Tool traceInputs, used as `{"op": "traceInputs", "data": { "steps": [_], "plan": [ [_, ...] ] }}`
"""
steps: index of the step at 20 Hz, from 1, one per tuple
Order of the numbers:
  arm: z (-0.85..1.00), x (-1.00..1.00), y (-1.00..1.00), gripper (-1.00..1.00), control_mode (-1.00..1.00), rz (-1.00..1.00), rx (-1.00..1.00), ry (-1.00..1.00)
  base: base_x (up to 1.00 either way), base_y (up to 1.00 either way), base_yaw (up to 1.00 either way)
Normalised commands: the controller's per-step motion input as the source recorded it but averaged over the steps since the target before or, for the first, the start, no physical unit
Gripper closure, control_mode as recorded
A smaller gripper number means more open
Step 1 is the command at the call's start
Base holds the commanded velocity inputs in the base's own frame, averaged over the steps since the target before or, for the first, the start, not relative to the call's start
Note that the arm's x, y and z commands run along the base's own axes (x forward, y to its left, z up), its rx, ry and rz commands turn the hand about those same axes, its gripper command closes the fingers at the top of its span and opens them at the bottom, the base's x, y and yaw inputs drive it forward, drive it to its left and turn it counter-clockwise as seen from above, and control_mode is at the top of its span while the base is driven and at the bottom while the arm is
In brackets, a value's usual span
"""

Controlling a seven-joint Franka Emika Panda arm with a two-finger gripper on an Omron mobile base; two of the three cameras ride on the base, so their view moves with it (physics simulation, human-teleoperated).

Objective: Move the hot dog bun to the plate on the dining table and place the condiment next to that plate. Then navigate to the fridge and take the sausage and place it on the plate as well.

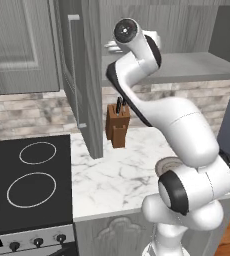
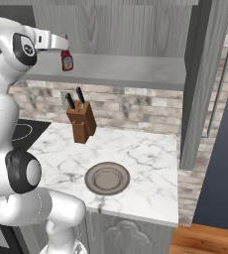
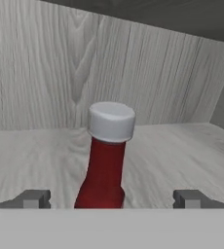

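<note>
Condiment (image 3: 105, 158) labelled, pale cap, btwn spread pincer (image 3: 111, 198) fingertips

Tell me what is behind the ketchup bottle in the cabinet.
Behind the condiment is the pale wood-grain back wall of the open cabinet, bare where visible. The strip directly behind the bottle is covered by it. The gripper fingers flank the bottle.

Legible text: none. Ketchup bottle (image 3: 103, 165) carries no readable label; stove (image 1: 27, 185) knobs and knife block (image 2: 81, 121) are unmarked.
</note>
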Motion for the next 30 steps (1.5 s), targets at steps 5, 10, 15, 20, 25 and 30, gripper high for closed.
{"op": "traceInputs", "data": {
  "steps": [5, 10, 15, 20, 25, 30],
  "plan": [
    [0.0, 0.09, -0.22, -1.0, -1.0, -0.03, 0.03, 0.0, 0.0, 0.0, 0.0],
    [0.0, 0.24, -0.02, -1.0, -1.0, 0.0, 0.11, 0.0, 0.0, 0.0, 0.0],
    [0.0, 0.33, 0.07, -1.0, -1.0, 0.0, 0.12, 0.0, 0.0, 0.0, 0.0],
    [0.0, 0.27, 0.14, -1.0, -1.0, 0.0, 0.06, 0.02, 0.0, 0.0, 0.0],
    [0.0, 0.25, 0.06, -1.0, -1.0, 0.0, 0.0, 0.02, 0.0, 0.0, 0.0],
    [0.0, 0.05, 0.0, 1.0, -1.0, -0.02, 0.0, 0.0, 0.0, 0.0, 0.0]
  ]
}}
